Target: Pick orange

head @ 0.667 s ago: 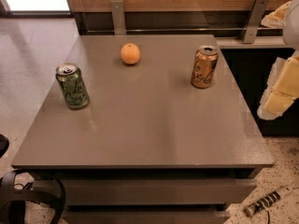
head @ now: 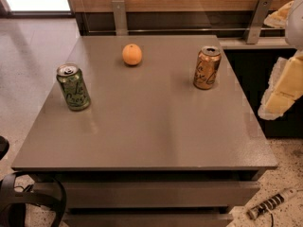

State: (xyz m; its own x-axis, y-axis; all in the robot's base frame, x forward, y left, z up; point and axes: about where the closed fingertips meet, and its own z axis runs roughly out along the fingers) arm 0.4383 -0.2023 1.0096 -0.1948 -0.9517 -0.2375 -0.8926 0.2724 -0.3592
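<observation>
The orange [head: 132,54] sits on the grey table [head: 151,131], towards the far edge and a little left of centre, with bare tabletop all round it. Left of it and nearer stands a green drink can [head: 73,87], upright, close to the table's left edge. To the right of the orange stands a copper-orange can [head: 207,67], also upright, well apart from the fruit.

The gripper [head: 284,86] hangs at the right edge of the scene, out past the table's right side and above the floor, its pale yellow padded parts partly cut off by the edge of the view. It is well apart from the orange and touches neither can; it is fully open
</observation>
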